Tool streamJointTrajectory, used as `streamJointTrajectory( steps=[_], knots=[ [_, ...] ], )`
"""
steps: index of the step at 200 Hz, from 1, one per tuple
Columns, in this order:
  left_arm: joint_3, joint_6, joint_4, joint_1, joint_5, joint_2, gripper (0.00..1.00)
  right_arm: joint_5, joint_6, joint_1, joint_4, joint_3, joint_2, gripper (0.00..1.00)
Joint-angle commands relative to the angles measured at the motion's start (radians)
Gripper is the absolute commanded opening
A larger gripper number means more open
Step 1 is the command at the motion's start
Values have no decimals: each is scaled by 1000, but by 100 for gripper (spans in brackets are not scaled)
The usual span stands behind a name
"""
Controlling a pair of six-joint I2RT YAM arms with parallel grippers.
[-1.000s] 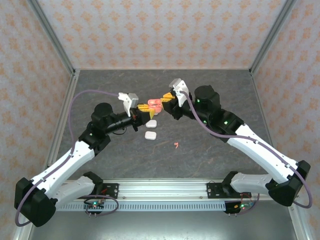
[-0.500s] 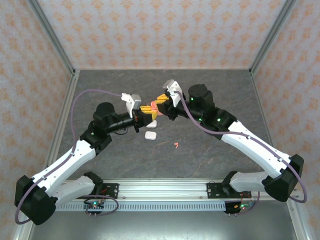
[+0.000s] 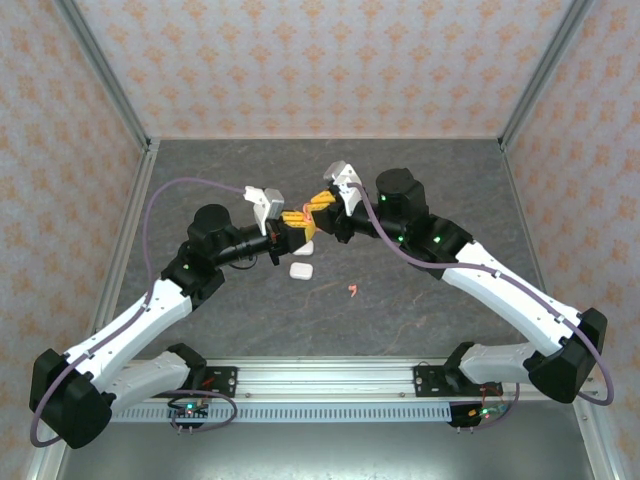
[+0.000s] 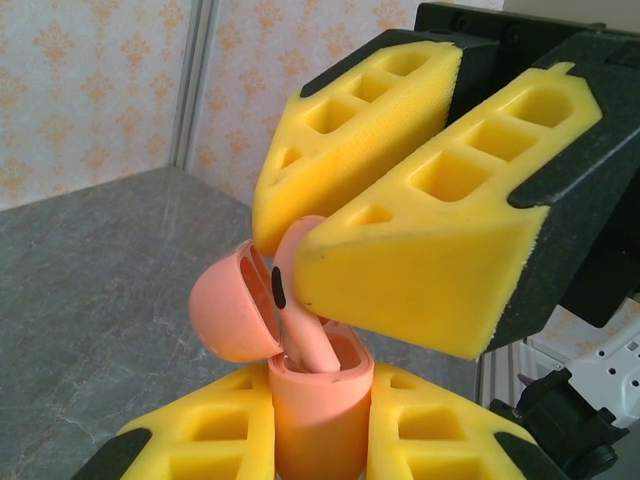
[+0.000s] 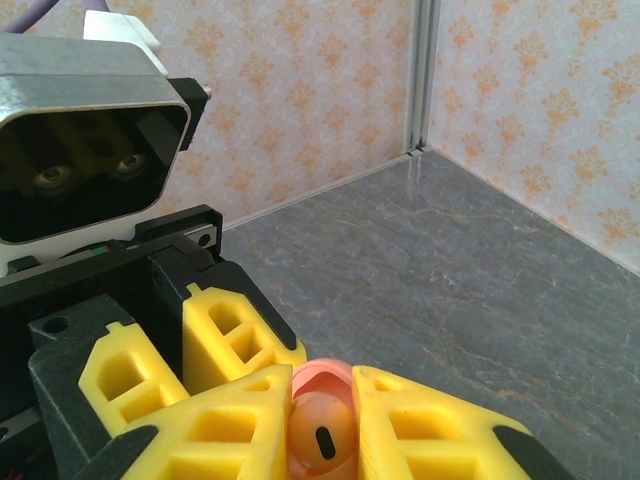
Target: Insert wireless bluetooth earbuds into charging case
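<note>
Right hand [image 3: 315, 204] closer, pink earbud [image 4: 306, 322] in pink case [image 4: 320, 420], white case [image 3: 301, 270] nearby

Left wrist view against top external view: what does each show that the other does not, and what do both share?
Left wrist: the pink case, lid open, with the pink earbud's stem entering it. Top external: a loose earbud and a white case on the table. Both: left gripper holding the case, right gripper holding the earbud above it.

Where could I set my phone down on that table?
Bare: far strip by the back wall; near middle by the rail. Crowded: centre, where the left gripper and right gripper meet by two white cases and a loose earbud.
</note>
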State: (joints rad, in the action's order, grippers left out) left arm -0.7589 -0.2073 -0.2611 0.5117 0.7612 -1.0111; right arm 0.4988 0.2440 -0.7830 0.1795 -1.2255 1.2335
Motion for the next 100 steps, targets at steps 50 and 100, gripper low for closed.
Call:
streamJointTrajectory(
  steps=[50, 100],
  knots=[
    [-29, 32, -45, 7, -10, 8, 0, 53, -16, -5, 56, 11, -11, 20],
    [-25, 33, -47, 7, -11, 7, 0, 86, -51, -5, 71, -31, 4, 32]
  ],
)
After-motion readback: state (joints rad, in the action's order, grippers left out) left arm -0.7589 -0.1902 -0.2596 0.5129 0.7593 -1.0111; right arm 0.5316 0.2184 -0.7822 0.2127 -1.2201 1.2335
